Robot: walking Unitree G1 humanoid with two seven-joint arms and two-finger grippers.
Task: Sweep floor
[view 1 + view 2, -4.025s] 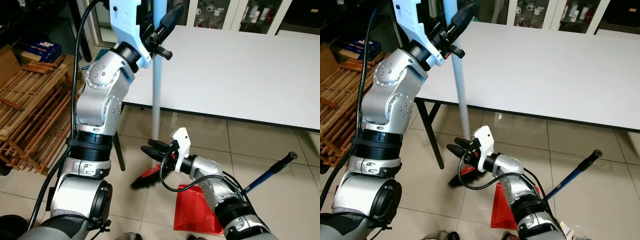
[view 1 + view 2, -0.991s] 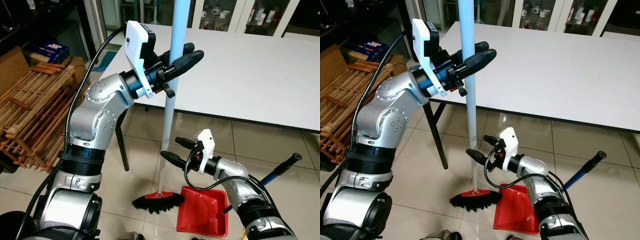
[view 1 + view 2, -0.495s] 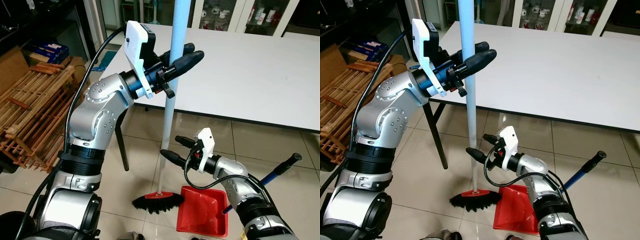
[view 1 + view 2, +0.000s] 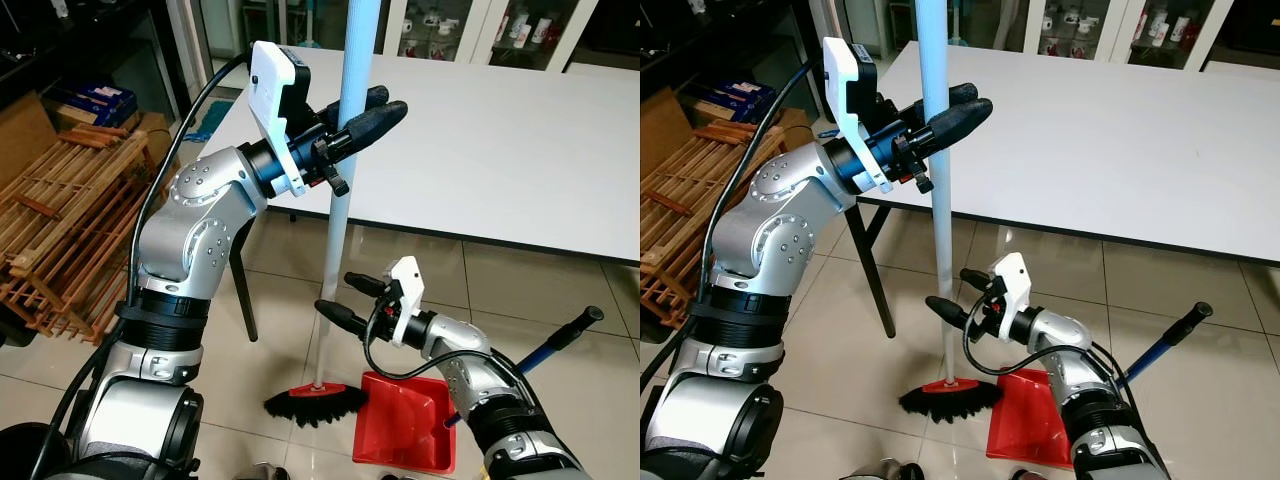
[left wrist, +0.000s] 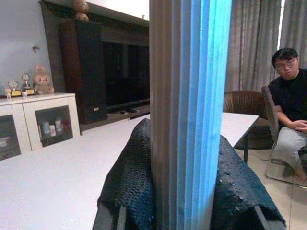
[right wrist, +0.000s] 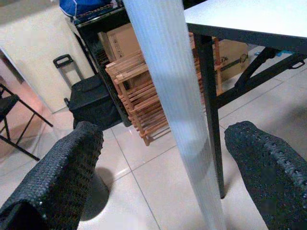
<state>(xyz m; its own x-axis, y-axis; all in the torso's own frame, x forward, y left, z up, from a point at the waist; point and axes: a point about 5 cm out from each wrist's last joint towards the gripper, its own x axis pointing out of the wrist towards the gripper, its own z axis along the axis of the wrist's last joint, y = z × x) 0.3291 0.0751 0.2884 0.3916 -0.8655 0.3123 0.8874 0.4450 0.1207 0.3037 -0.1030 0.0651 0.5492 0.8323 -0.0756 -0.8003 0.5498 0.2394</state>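
Observation:
A broom with a pale blue handle (image 4: 340, 200) stands nearly upright. Its black-bristled head (image 4: 315, 404) rests on the tiled floor beside a red dustpan (image 4: 405, 425). My left gripper (image 4: 388, 102) is shut on the handle high up, higher than the table top. The left wrist view has both fingers (image 5: 129, 182) pressed against the handle (image 5: 187, 115). My right gripper (image 4: 336, 292) is open low down. Its fingers (image 6: 57, 177) stand either side of the handle (image 6: 177, 110) without touching it. The dustpan's blue and black handle (image 4: 560, 335) slants up to the right.
A white table (image 4: 500, 140) stands ahead, with a dark leg (image 4: 243, 300) near the broom. Wooden racks (image 4: 60, 220) and boxes lie on the left. Glass cabinets line the back wall. In the left wrist view a person (image 5: 290, 110) sits beyond the table.
Over four seconds the broom has gone from tilted and raised to upright, head on the floor by the dustpan. In the last second my open right gripper edged left around the handle.

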